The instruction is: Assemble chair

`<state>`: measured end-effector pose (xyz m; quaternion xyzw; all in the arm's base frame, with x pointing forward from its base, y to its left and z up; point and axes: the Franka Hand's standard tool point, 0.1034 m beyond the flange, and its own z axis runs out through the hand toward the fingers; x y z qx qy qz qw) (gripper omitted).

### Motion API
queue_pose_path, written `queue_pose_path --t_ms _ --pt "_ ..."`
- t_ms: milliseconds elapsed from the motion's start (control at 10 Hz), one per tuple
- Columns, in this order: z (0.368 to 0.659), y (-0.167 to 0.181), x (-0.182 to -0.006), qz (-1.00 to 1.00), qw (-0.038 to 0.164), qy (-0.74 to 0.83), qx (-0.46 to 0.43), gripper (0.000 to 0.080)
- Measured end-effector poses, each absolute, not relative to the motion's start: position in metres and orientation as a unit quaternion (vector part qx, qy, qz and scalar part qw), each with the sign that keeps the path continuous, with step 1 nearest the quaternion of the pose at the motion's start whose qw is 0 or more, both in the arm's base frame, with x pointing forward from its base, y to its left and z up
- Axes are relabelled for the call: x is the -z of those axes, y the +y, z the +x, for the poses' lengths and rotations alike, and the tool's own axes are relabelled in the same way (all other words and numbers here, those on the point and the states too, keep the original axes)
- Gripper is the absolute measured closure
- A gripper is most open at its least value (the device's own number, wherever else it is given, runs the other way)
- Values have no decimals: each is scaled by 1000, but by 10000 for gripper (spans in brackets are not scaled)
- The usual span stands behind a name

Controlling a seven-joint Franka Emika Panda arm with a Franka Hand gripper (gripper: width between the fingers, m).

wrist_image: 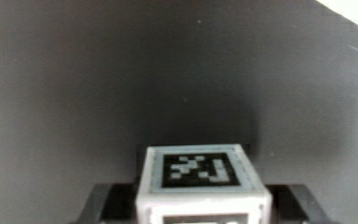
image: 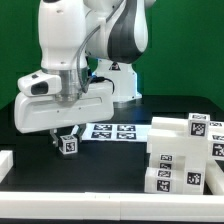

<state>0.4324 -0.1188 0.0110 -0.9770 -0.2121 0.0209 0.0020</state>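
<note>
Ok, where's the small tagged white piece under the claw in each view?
Exterior view: the small tagged piece sits on the black table below the claw, to the exterior view's left of the marker board.
Wrist view: the same piece fills the near foreground between the dark fingers.
Shared landmark: its square black-and-white tag.

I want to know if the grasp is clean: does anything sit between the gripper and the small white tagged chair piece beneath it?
Nothing visible does. The gripper is right over the small matte white tagged block, which shows between its fingers in the wrist view on bare black table.
</note>
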Motion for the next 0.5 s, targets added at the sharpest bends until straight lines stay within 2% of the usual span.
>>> queue_pose_path --t_ms 100,200,300,500 --pt "442 -106 -26 -987 15 -160 -27 518" --pt "462 -92 -54 -991 17 -134 -12 518" --pt "476 -77 -75 -995 20 -97 -5 518" --pt "503 -46 -109 -997 27 -68 -5 518"
